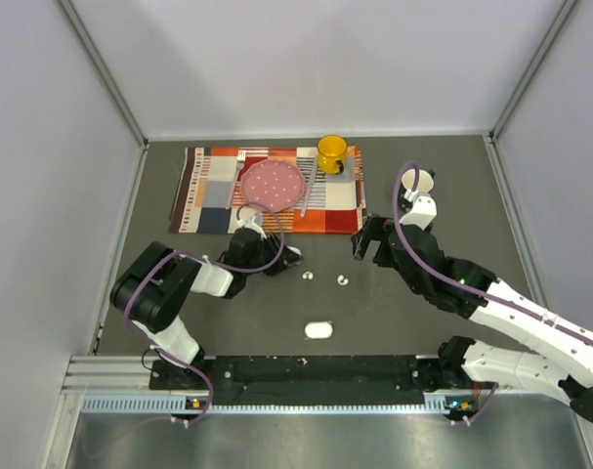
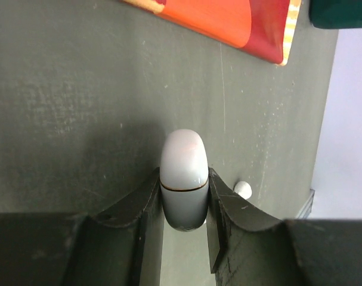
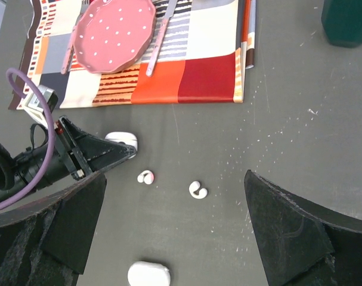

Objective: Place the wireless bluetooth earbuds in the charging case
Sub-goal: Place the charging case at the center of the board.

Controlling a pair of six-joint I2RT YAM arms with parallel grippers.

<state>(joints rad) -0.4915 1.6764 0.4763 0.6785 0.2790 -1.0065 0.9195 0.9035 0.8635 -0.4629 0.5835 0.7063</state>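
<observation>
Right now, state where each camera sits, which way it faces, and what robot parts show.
Top external: above and behind the bases, looking down at the table; left arm and right arm show.
Left wrist: close above the table, facing down; its fingers clamp a white case.
Right wrist: looking down on two earbuds; its open fingers frame them.
Shared: both wrist views show that case and the placemat.

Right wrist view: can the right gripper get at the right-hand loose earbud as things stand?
Probably yes. The right gripper is open above the earbud, which lies on bare table with nothing over it. The left gripper, shut on a charging case, sits off to the side.
</observation>
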